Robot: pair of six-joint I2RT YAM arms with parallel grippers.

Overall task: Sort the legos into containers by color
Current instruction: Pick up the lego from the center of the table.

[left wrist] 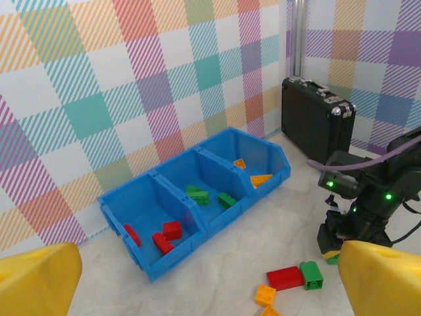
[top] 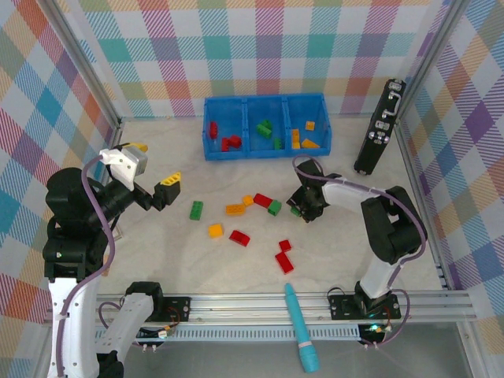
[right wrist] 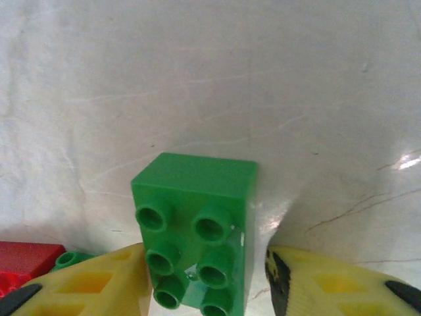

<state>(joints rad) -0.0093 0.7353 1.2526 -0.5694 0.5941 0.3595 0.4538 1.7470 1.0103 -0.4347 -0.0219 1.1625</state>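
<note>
A green lego (right wrist: 197, 224) lies studs-up on the table between my right gripper's (right wrist: 207, 286) yellow fingers (right wrist: 99, 283). The left finger touches its side and a thin gap shows at the right one, so the jaws stand open around it. From above, this gripper (top: 298, 209) is low on the table, right of centre. Loose legos lie in the middle: green (top: 196, 210), orange (top: 235, 209), red (top: 262, 200) and others. The blue container (top: 268, 150) at the back holds red legos on the left, green in the middle, orange on the right. My left gripper (top: 167, 189) hangs open and empty at the left.
A black case (top: 380, 126) stands upright on the table near the bin. A teal pen-like tool (top: 302, 331) lies across the front rail. More red legos (top: 284, 262) sit near the front centre. Checked walls close in the table on three sides.
</note>
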